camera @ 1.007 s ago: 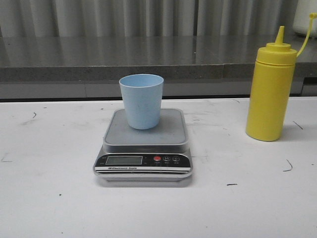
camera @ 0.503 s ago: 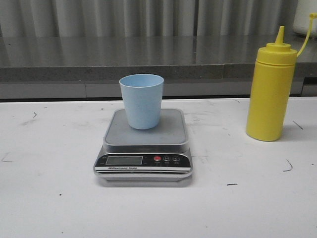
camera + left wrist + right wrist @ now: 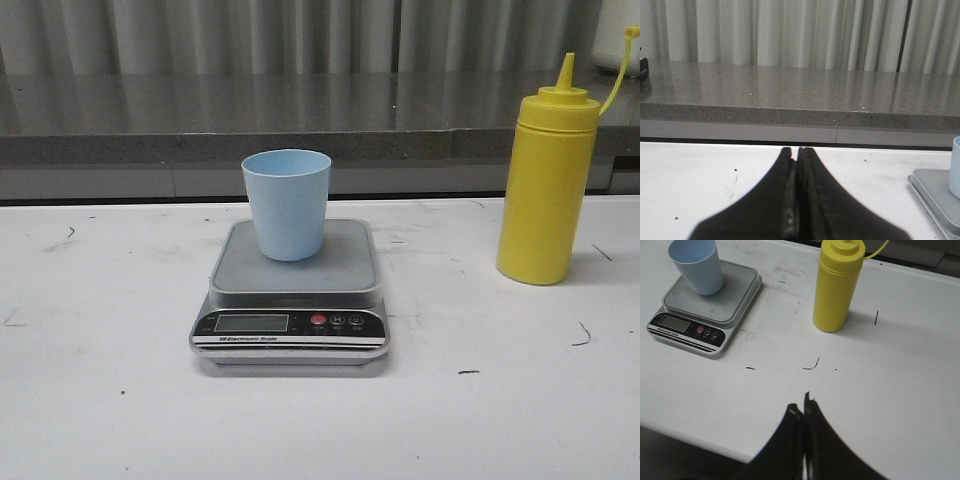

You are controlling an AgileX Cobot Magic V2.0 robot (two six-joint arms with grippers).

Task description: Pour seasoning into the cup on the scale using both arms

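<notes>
Hands first: the left hand [image 3: 797, 155] has its fingers pressed together, holding nothing, well above the tabletop [image 3: 700, 175] and well apart from the scale [image 3: 935, 192]. The right hand [image 3: 802, 407] is likewise closed and empty, above the near tabletop edge, well apart from the seasoning [image 3: 837, 287]. Neither arm appears in the front view. Taking the scale as reference: the cup [image 3: 287, 203] stands upright on its platform, towards the back, presumably so that poured weight registers. The seasoning stands upright on the tabletop to the right of the scale, clear of it, nozzle uncapped, cap strap hanging free. Judgement: pouring not yet begun; bottle ungrasped.
</notes>
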